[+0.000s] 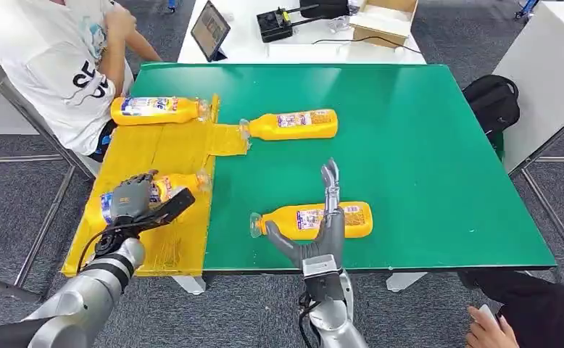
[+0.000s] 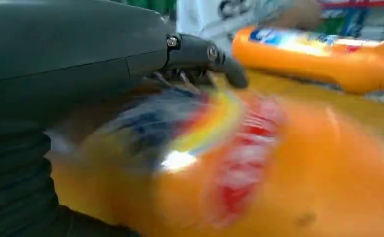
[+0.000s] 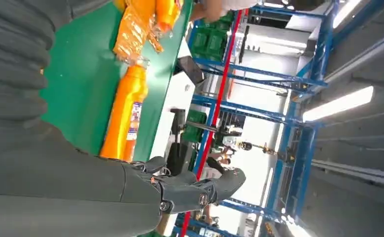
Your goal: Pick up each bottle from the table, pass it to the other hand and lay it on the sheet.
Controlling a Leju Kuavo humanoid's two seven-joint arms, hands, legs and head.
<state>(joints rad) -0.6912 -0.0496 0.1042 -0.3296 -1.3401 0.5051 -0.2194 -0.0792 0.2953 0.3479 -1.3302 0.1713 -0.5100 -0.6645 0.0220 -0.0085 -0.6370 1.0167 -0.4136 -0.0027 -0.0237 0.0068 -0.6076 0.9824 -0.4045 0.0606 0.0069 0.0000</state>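
Head view shows four orange bottles lying on their sides on the green bench (image 1: 409, 145). One bottle (image 1: 185, 183) rests on the yellow sheet (image 1: 170, 145) at about eight o'clock from the bench's middle, directly under the left robot hand (image 1: 135, 199), whose dark fingers curl over its label end; the left wrist view shows the fingers (image 2: 205, 57) arched close over the blurred label, but the hand is open over this bottle, not grasping it. A second bottle (image 1: 315, 220) lies on the bare green at about six o'clock, clear cap toward the sheet, with the right robot hand (image 1: 322, 232) over its middle: fingers straight and spread, thumb angled out toward the cap, released and holding nothing; whether the palm touches the bottle cannot be told. A third bottle (image 1: 293, 125) lies near twelve o'clock, its cap at the sheet's corner. The fourth bottle (image 1: 156, 110) lies on the sheet at about ten o'clock, beside a seated person (image 1: 61, 65) in a white shirt. Every bottle has a multicoloured label and clear cap.
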